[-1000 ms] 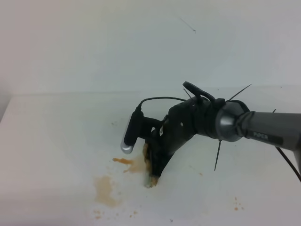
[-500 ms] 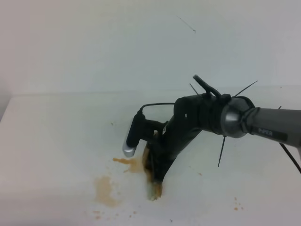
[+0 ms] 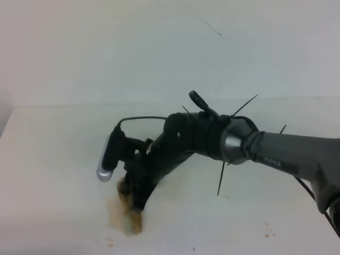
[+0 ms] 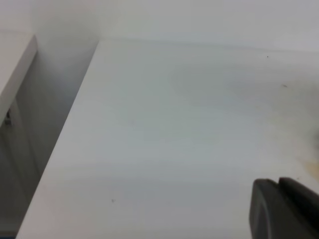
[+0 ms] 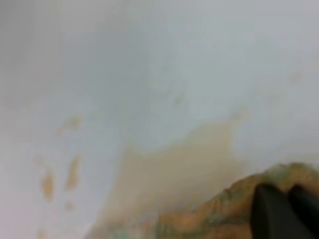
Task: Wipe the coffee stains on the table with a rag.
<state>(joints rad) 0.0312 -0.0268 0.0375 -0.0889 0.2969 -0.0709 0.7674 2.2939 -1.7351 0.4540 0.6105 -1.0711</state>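
The right arm's jaws (image 3: 139,204) are clamped together on the small tan-brown ribbed rag (image 3: 132,219), which hangs below them and is pressed to the plain white bench (image 3: 58,159). In the right wrist view the two dark fingertips (image 5: 271,209) sit side by side with no gap, the crumpled cloth bunched just under and in front of them.

The rag lies directly over the pale tan smear of coffee stains (image 3: 117,212) near the front edge of the bench; some of that smear shows to the left of the cloth. The right wrist view shows a broad wet tan film (image 5: 174,169) spreading ahead of the rag, with a few small orange-brown drops (image 5: 72,172) off to the side. A few tiny brown specks (image 3: 267,230) lie well apart, toward the right front of the bench.

The step in hand looks like the wiping stroke itself, partly done. To do it well, the cloth should stay flat under steady downward pressure, travel across the whole film in overlapping passes, and reach the outlying drops rather than push liquid wider. The grip should stay firm so the rag does not drag loose.

The left arm's dark jaws (image 4: 284,209) show only at a corner of the left wrist view, over bare bench; whether they are apart or together cannot be told.
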